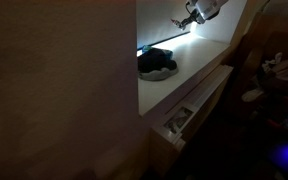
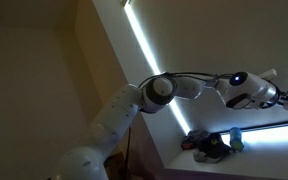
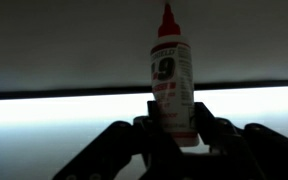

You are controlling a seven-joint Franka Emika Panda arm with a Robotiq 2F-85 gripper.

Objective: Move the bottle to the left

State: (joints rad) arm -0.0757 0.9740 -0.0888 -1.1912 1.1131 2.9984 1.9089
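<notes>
In the wrist view a small white bottle (image 3: 172, 85) with a red pointed cap and a red-and-black label stands upright between my fingers. My gripper (image 3: 174, 125) is shut on the bottle's lower part, with a dark finger pressed on each side. In an exterior view the gripper (image 1: 184, 19) hangs above the far end of the lit white shelf (image 1: 199, 60); the bottle is too small there to make out. In an exterior view the gripper (image 2: 281, 97) is at the right edge, above the shelf.
A dark rounded black-and-grey heap (image 1: 156, 63) lies on the shelf near its back edge; it also shows in an exterior view (image 2: 209, 146), next to a pale blue object (image 2: 236, 138). A wall borders the shelf on one side. The room is dim.
</notes>
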